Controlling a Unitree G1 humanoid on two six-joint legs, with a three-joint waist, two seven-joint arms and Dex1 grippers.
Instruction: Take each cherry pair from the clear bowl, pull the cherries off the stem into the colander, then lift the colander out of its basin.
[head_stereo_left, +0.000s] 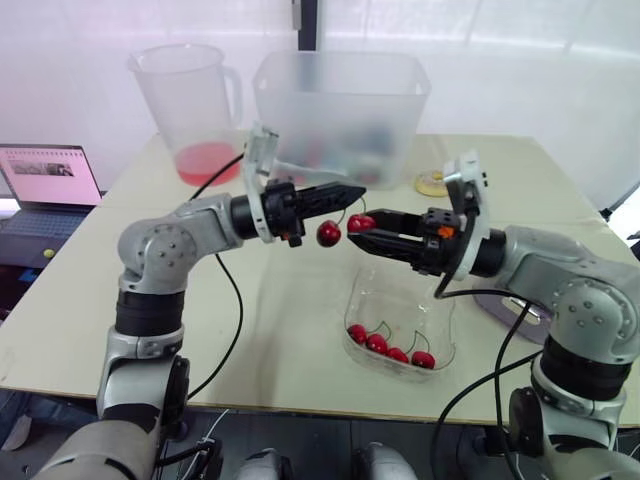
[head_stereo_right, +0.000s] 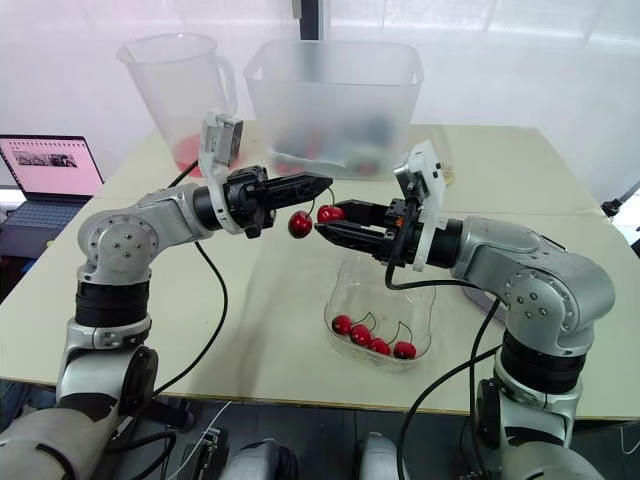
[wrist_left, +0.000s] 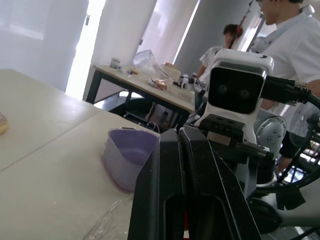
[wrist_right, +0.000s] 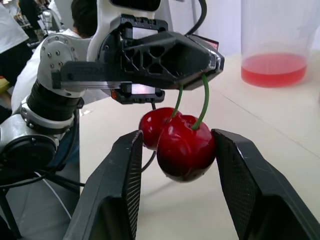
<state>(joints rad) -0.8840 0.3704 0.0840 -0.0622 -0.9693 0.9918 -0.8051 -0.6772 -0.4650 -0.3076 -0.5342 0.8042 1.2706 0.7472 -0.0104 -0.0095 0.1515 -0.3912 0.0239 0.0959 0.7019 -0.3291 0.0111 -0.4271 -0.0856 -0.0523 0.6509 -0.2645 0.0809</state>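
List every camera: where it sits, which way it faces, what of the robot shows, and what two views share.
Left eye view: head, facing forward and down over the table; shows left gripper, right gripper.
Right eye view: head, same scene; both grippers.
Left wrist view: left wrist, looking along its shut fingers at the right wrist's camera housing.
Right wrist view: right wrist, facing the left gripper; own fingers flank the cherry pair.
Shared: both eye views show the cherry pair and the clear bowl.
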